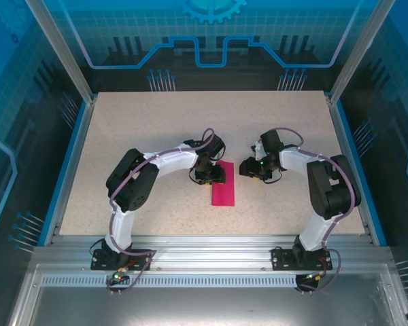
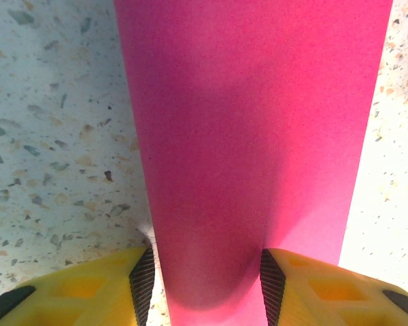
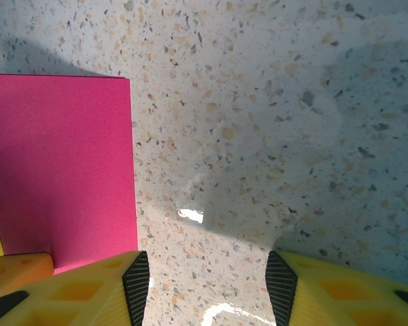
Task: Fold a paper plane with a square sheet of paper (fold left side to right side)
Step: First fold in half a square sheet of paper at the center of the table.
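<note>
no readable text, labels, numbers or signs anywhere

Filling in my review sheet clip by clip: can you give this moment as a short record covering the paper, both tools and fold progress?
paper: magenta, a narrow rectangle lying flat on the table
fold progress: looks folded in half; no plane shape yet
left tool: open, about midway along the paper's left edge, one finger just off the strip, the other over it
right tool: open, over bare table just right of the paper, not touching it
</note>
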Robot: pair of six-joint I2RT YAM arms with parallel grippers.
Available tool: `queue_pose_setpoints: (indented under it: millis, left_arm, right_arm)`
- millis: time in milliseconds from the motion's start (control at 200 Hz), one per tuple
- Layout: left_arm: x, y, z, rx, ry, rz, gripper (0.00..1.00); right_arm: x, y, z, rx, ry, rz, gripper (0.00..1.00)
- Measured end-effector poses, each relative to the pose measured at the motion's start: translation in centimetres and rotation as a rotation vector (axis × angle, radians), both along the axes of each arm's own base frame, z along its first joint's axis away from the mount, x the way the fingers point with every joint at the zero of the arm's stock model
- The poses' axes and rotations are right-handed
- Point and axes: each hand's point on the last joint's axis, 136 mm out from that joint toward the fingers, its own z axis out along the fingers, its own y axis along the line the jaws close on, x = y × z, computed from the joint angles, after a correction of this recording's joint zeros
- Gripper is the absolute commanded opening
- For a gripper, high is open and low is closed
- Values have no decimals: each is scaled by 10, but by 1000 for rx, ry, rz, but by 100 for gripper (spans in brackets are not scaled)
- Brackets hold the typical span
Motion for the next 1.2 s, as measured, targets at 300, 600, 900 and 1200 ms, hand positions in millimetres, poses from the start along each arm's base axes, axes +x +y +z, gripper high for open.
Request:
queue_pose_setpoints:
  millis: [300,600,900,1200]
  left_arm:
    - [0,0,0,5,-3,0,47]
    - [0,0,-1,7,-7,-1,45]
    - [0,0,-1,7,-8,-1,45]
    - [0,1,-2,7,-9,-1,46]
  right_arm:
    - [0,1,3,9,-5,2,53]
    - [3,4,29,35,-70,7,53]
    - [1,4,31,35,-69,7,53]
    - [-1,3,29,33,-60,7,53]
